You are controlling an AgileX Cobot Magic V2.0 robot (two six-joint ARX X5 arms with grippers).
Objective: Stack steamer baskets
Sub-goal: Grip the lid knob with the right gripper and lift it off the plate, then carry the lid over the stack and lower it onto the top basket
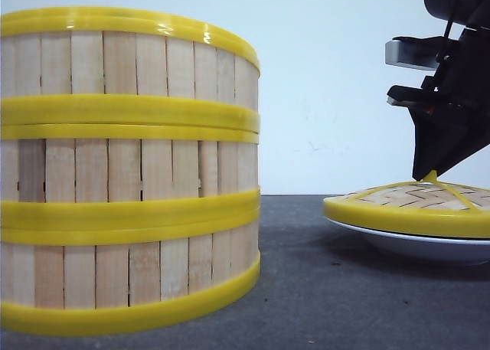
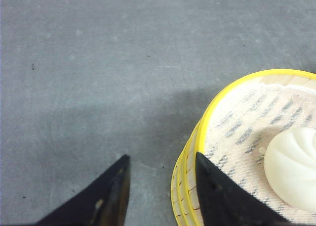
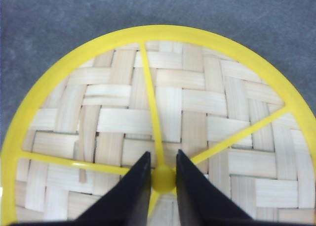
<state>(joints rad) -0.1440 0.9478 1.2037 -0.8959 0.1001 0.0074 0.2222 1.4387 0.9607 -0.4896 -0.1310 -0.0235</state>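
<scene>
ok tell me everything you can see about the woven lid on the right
The lid is a round, slightly domed disc of pale woven bamboo strips with a thick yellow rim. Thin yellow ribs run from the rim to a small yellow knob at the centre. It lies flat on a shallow white plate, on the grey table to the right of the stacked steamer baskets. The right claw comes down from above, its black fingers either side of the knob, seemingly gripping it.

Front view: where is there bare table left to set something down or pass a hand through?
The open strip of grey table lies between the stacked steamer baskets and the white plate bearing the lid. More bare table shows beside the stack under the left gripper. The lid is crowded: the right gripper sits at its knob.
</scene>
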